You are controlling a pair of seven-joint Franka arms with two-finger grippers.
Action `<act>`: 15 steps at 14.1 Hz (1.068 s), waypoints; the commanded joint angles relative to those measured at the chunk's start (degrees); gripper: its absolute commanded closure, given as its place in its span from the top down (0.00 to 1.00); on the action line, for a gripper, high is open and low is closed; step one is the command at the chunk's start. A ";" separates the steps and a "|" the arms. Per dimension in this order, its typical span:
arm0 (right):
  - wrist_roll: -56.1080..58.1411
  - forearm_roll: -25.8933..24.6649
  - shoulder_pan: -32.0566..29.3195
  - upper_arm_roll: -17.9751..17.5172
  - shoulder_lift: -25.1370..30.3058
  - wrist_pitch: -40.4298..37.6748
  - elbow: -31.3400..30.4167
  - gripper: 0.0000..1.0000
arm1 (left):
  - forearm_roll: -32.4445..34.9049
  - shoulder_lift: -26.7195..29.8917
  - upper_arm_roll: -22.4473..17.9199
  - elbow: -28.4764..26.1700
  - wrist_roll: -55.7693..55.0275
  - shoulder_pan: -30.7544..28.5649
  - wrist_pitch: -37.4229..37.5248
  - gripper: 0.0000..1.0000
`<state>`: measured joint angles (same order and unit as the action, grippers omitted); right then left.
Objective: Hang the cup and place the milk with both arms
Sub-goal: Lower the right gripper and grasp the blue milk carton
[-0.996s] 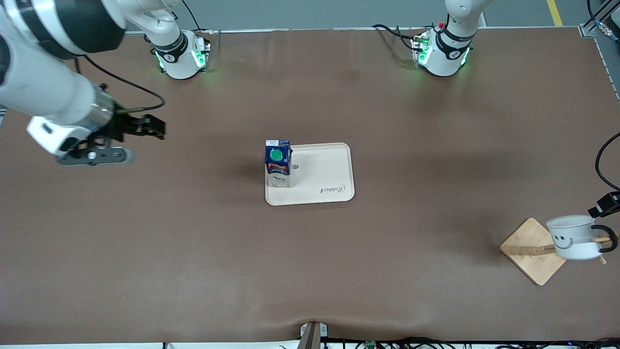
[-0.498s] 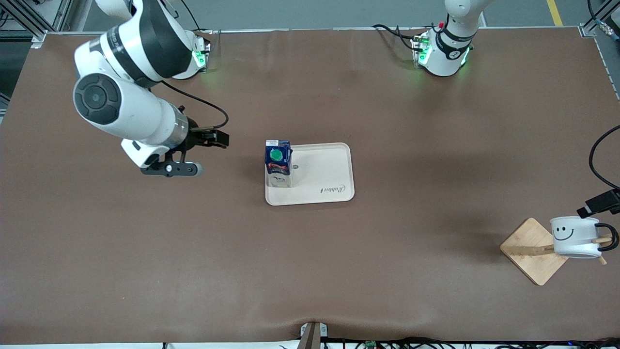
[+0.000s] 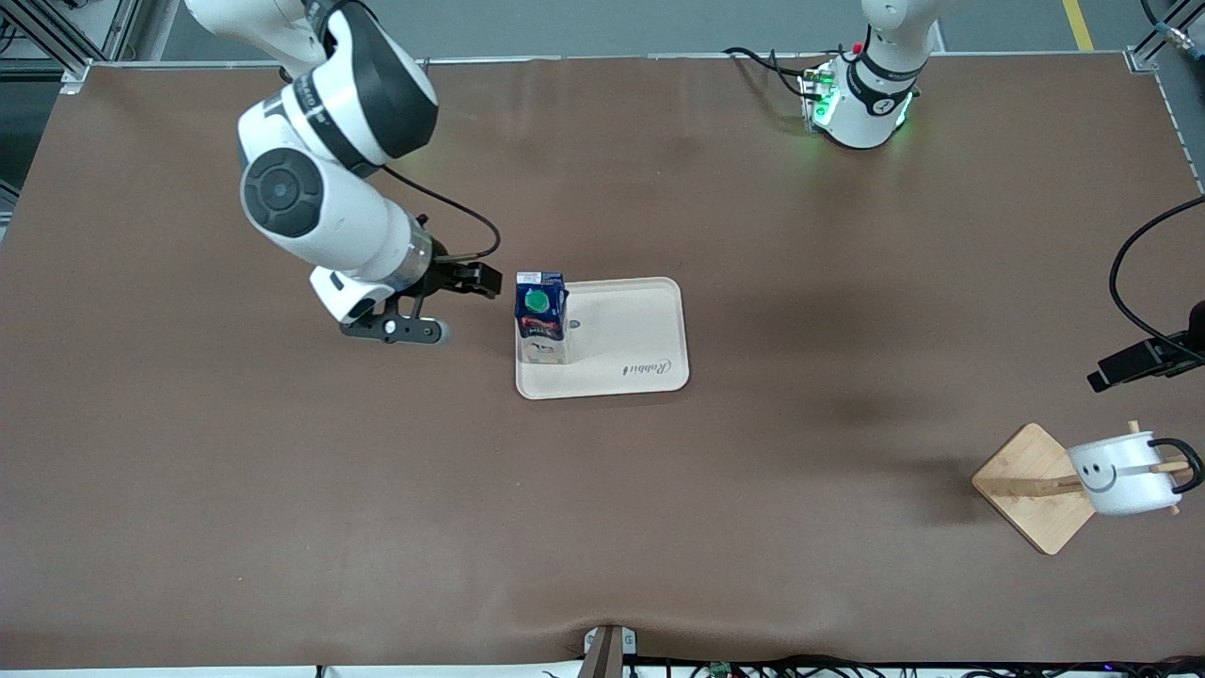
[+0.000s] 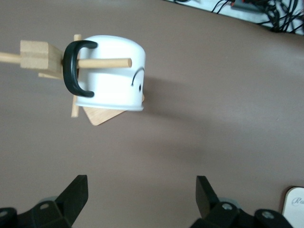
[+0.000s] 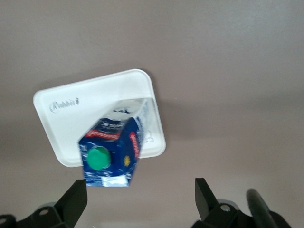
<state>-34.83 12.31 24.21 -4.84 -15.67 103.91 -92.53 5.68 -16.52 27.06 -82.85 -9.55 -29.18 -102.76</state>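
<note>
A: Milk carton (image 3: 541, 317) upright on the cream tray (image 3: 640, 377), at the corner toward the right arm's end of the table. Cup (image 3: 1120, 473) already hung by its black handle (image 3: 1181, 465) on a peg of the wooden rack (image 3: 1034, 490), toward the left arm's end and nearer the front camera than the tray. Grippers?

B: Both released, nothing held. Right gripper (image 3: 450, 299) just beside the carton, fingers spread wide in the right wrist view (image 5: 140, 197), carton below and between them. Left gripper (image 4: 141, 197) also spread, clear of the cup, over bare table near the rack.

A: Handling of the carton?

B: Probably light, paperboard walls with some give; too hard a squeeze likely to dent them. Tall on a small base, so easily tipped by a sideways knock. Coated surface perhaps a bit slick. Best taken across two flat opposite faces at mid-height, below the sloped top and the green cap (image 5: 99, 158).

A: And the cup?

B: Enamelled, stiff, smooth and likely slippery at the wall; chips possible from a hard bump. Hanging free on one thin peg (image 4: 104, 62), tilted, so liable to swing or slide off if nudged. Rim or handle the surest hold, though by the look of it no further hold needed there.
</note>
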 commanded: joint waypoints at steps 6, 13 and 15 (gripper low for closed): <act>-4.90 0.52 4.80 0.53 -3.57 4.90 -0.37 1.00 | 1.88 4.39 2.03 -0.56 -3.29 0.71 5.90 1.00; -4.37 -4.48 7.52 0.53 -4.54 7.53 -1.95 1.00 | 1.97 6.07 2.91 -0.56 -3.29 0.71 7.57 1.00; -2.71 -5.72 7.79 0.53 -4.80 7.54 -2.30 1.00 | 2.58 5.89 3.17 0.32 -2.94 0.71 7.48 1.00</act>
<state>-38.65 8.09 30.99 -4.76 -20.78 110.57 -93.69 6.52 -11.53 29.45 -82.85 -12.17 -28.18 -96.06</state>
